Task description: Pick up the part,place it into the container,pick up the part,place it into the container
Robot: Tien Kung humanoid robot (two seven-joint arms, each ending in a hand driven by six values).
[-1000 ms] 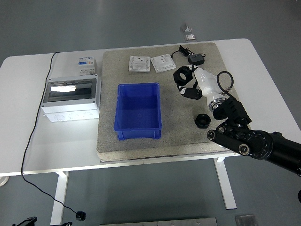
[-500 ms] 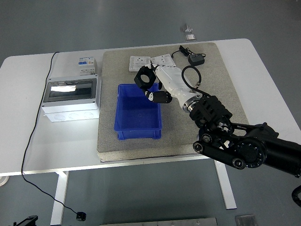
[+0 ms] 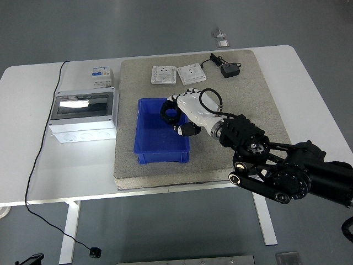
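Since half a second ago, your right hand [image 3: 185, 113] has moved over the glossy blue plastic bin [image 3: 144, 146]. Its white fingers grip a black ring-shaped part [image 3: 169, 113] near the bin's far edge.

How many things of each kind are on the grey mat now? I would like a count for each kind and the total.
Blue container: 1
Black ring-shaped part, held by the right hand over the container: 1
Black ring-shaped part, hidden under the right arm: 1
White switch plates: 2
Black power adapter: 1
Total: 6

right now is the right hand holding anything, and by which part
The right hand holds a black ring-shaped part by its rim, over the blue container.
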